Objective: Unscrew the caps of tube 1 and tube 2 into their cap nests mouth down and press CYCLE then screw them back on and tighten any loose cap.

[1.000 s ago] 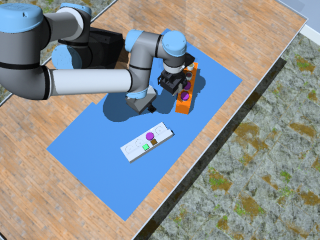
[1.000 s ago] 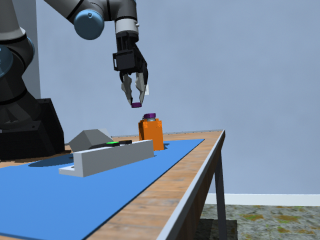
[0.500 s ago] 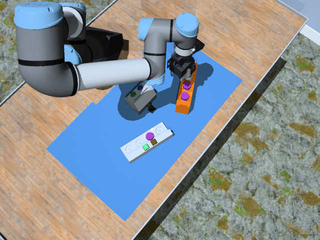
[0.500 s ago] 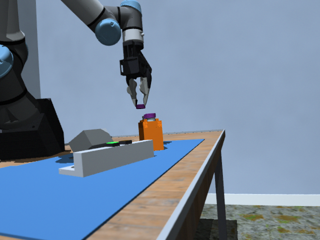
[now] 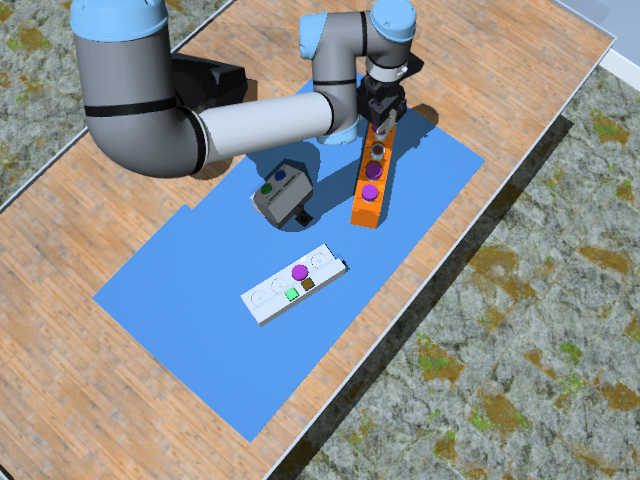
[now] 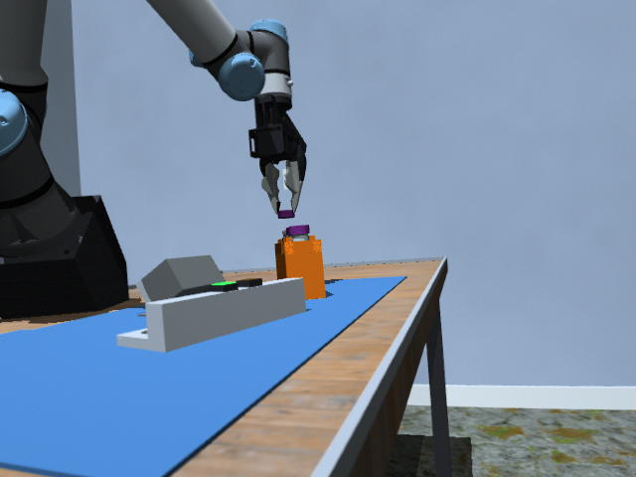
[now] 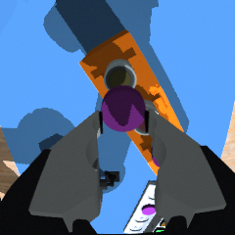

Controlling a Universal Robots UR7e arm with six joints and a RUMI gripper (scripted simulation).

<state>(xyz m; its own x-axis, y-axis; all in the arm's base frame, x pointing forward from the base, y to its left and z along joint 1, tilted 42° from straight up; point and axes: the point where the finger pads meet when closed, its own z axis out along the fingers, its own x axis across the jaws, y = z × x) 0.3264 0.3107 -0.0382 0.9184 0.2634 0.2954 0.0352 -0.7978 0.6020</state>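
Observation:
My gripper [image 5: 382, 125] is shut on a purple cap [image 6: 285, 213] and holds it a little above the far end of the orange decapping station [image 5: 373, 175]. In the wrist view the cap [image 7: 122, 109] sits between the fingers, and an open tube [image 7: 119, 75] shows just beyond it. The tube second from that end [image 5: 377, 150] stands open. The two nearer tubes [image 5: 373, 169] [image 5: 369, 192] carry purple caps. On the white cap tray [image 5: 294, 283] one purple cap [image 5: 299, 271] lies in a nest beside an empty end nest [image 5: 320, 260]. The tray's green lamp [image 5: 291, 293] is lit.
The grey key housing [image 5: 282, 195] stands left of the station, with the blue key [image 5: 279, 175] and the green key [image 5: 266, 189] on top. The arm's forearm reaches over the mat behind it. The table edge runs close to the right of the station.

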